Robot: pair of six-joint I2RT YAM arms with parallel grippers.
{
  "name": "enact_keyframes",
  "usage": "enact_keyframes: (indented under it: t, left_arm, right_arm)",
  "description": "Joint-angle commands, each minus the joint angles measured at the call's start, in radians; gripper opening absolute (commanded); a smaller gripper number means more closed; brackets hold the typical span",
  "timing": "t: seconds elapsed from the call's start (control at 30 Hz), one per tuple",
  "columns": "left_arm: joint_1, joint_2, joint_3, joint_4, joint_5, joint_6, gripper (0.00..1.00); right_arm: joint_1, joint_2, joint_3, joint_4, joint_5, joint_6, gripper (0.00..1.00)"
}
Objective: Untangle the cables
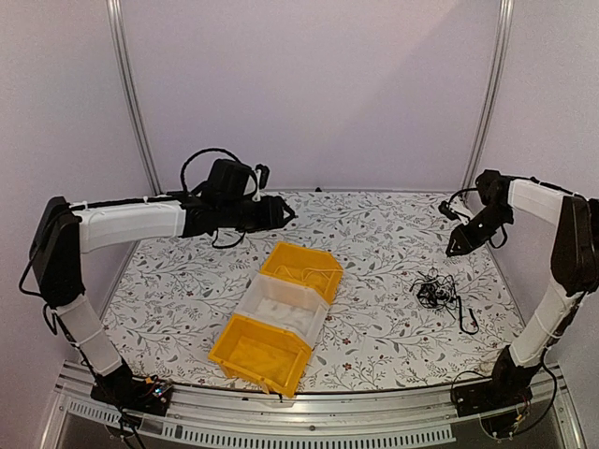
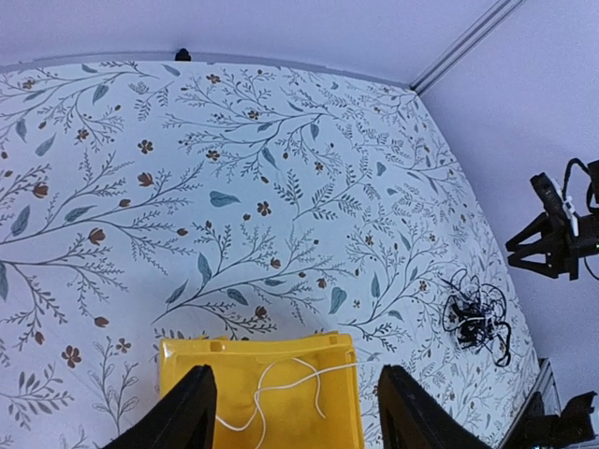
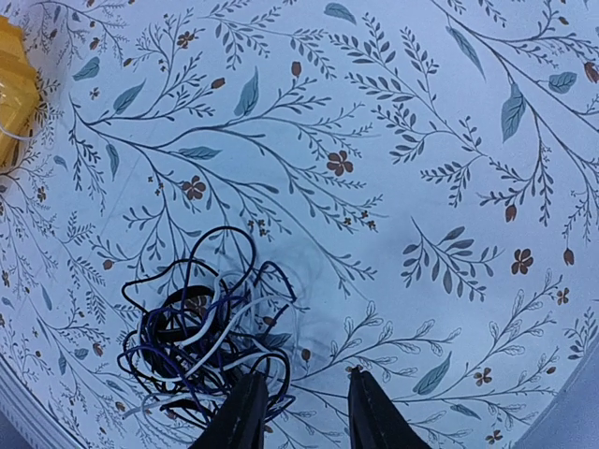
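Observation:
The cables [image 1: 437, 292] lie as a small tangle of black and white wires on the right side of the flowered table. My right gripper [image 1: 459, 245] hangs above and behind the tangle. In the right wrist view the tangle [image 3: 201, 337] sits just left of the right gripper [image 3: 307, 413], whose fingers stand apart with only cloth between them. One loose white cable [image 2: 281, 393] lies in the far yellow bin [image 2: 178, 360]. Over that bin my left gripper [image 2: 295, 416] is held wide open and empty. The tangle [image 2: 477, 316] also shows far right in that view.
Three bins stand in a diagonal row mid-table: a yellow one [image 1: 314, 254], a clear one [image 1: 253, 297] and another yellow one [image 1: 225, 348]. Metal frame posts [image 1: 131, 94] rise at the back corners. The yellow bin's edge [image 3: 11, 84] shows at the upper left of the right wrist view.

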Motion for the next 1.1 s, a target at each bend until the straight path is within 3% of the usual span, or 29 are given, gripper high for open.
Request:
enact_keyframes:
  t: [0.0, 0.3, 0.77, 0.87, 1.07]
  left_arm:
    - [-0.020, 0.031, 0.067, -0.005, 0.018, 0.053, 0.62]
    - [-0.030, 0.055, 0.100, -0.006, 0.051, 0.105, 0.60]
    - [-0.030, 0.064, 0.104, -0.017, 0.069, 0.112, 0.60]
    - [-0.031, 0.060, 0.097, -0.017, 0.068, 0.106, 0.60]
    - [-0.033, 0.048, 0.090, -0.030, 0.062, 0.113, 0.60]
  right_arm:
    - [-0.012, -0.100, -0.042, -0.035, -0.069, -0.077, 0.34]
    - [-0.001, -0.149, -0.088, -0.140, -0.122, -0.212, 0.33]
    - [0.014, -0.010, -0.117, -0.097, -0.089, -0.220, 0.37]
    - [0.015, 0.018, -0.120, -0.080, -0.081, -0.216, 0.35]
    - [0.014, 0.025, -0.109, -0.096, -0.067, -0.222, 0.21]
